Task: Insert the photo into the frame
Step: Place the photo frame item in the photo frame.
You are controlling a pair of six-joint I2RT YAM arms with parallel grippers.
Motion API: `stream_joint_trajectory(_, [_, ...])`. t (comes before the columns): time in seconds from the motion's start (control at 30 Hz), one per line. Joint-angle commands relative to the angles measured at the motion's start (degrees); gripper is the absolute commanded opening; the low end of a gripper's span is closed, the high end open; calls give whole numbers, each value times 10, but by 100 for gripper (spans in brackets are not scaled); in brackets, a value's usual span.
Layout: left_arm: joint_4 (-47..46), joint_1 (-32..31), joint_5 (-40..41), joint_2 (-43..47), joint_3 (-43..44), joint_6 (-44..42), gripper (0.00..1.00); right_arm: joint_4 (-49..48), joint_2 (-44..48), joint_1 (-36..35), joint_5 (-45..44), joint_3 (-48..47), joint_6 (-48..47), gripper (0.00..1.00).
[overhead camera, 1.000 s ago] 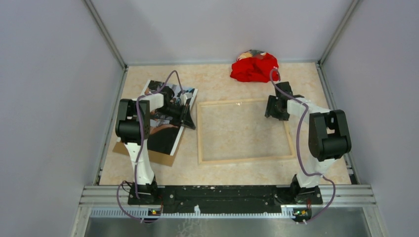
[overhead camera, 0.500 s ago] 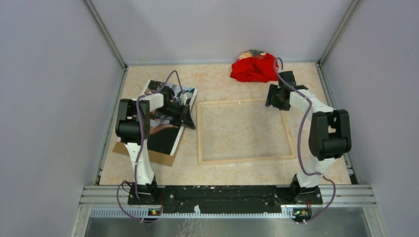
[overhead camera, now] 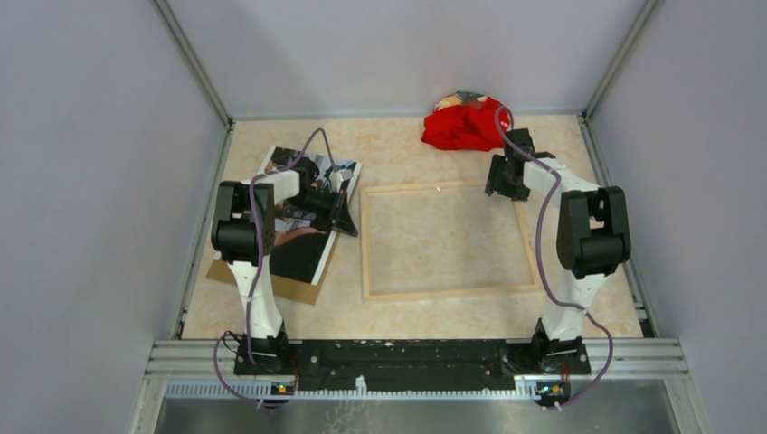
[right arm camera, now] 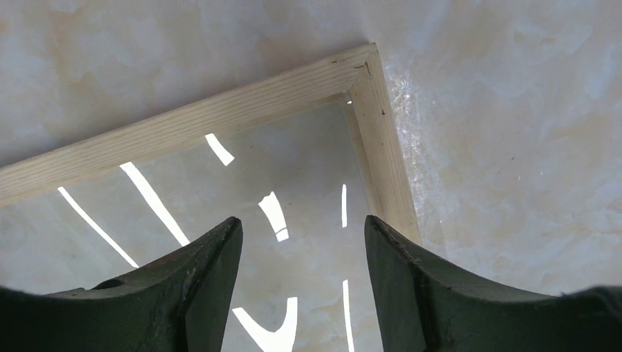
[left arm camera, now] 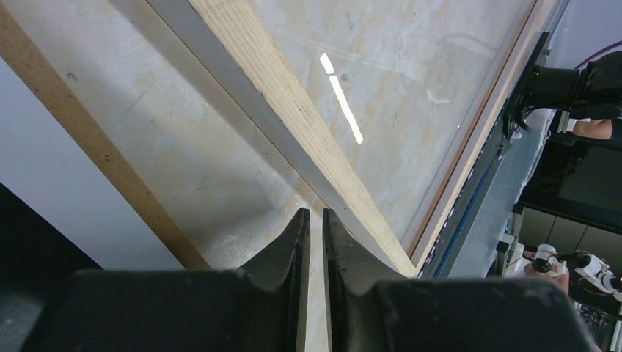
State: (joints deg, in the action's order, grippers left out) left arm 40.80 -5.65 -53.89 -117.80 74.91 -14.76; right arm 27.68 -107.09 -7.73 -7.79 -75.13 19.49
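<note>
Top external view: the photo (overhead camera: 303, 251) lies picture side up on the left half of the table (overhead camera: 398, 154). It rests partly on a brown backing board (overhead camera: 280, 289), whose near edge shows beneath it. The photo is outside the frame (overhead camera: 452, 292), which lies flat in the centre, just beside the photo's right edge, bare wood side up. The frame opening holds no print and the marbled table shows through it. Bright reflections in the right wrist view indicate a clear pane (right arm camera: 308, 169) seated in the frame. The left gripper (overhead camera: 344, 217) sits at the right edge of the photo, on the side facing the frame. In the left wrist view its fingers are drawn almost together, with only a thin slit between them. No sheet is visible in that slit, so a pinch on the photo cannot be confirmed. The right gripper (overhead camera: 503, 185) hangs over the far right corner of the frame, fingers spread wide, nothing between them. A red cloth (overhead camera: 463, 127) lies at the far edge, apart from the frame. Status, as judged: the frame is laid out ready to receive the print, but no transfer is done. Remaining, by the same judgement: carry the photo right, turn it picture side down, and seat it inside the rails.
</note>
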Motion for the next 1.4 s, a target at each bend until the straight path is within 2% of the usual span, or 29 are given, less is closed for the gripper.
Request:
stream_joint_trajectory(0.0, [6, 3, -6, 0, 15, -11, 17, -4, -16, 1, -33, -24, -8, 62])
stream_joint_trajectory(0.53, [4, 3, -7, -3, 11, -12, 17, -10, -50, 1, -37, -13, 1, 62])
stream_joint_trajectory(1.03, [3, 3, -7, -5, 7, -16, 16, -25, -42, 1, -35, -18, -1, 61])
stream_joint_trajectory(1.37, [6, 3, -7, -7, 9, -17, 16, -36, -41, 1, -15, -55, -8, 53])
